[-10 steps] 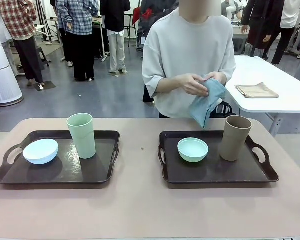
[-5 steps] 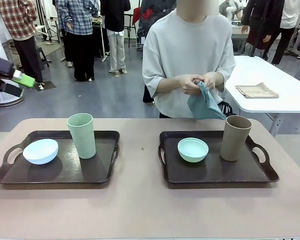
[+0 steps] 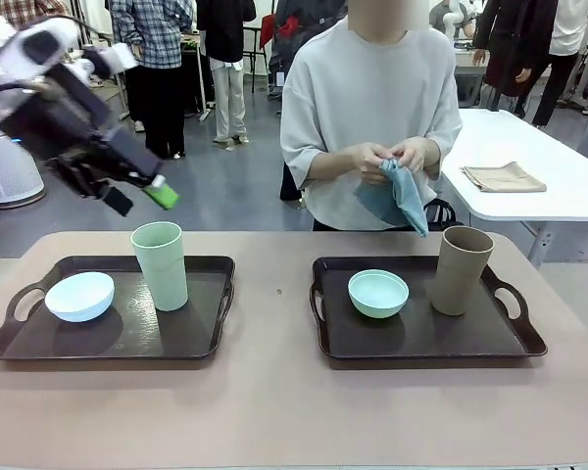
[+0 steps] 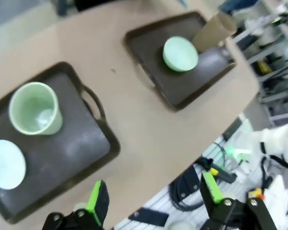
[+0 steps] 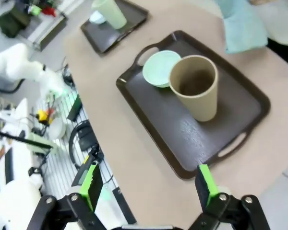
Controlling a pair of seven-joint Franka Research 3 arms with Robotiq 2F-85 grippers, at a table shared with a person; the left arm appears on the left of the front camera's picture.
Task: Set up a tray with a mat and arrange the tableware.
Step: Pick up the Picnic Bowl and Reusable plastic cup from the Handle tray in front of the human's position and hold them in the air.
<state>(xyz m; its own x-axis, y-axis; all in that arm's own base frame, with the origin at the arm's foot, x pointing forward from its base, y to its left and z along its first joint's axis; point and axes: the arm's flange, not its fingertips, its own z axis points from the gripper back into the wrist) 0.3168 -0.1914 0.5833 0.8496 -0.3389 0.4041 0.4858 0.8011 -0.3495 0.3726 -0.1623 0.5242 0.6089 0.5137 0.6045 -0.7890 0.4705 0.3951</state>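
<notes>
Folded tan cloth (image 3: pixel 504 177) on a white side table (image 3: pixel 578 166), bystanders (image 3: pixel 157 69) beyond

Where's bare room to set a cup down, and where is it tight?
Widest free patch: the table along its near edge, in front of both trays. Also bare: the lane between the left tray and the right tray. Each tray's near strip is open; behind it crowd the pale blue bowl, light green cup, mint bowl and brown cup.

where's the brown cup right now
In the front view the brown cup stands upright on the right-hand tray, toward its far right corner, just right of the mint green bowl and apart from it.
</notes>
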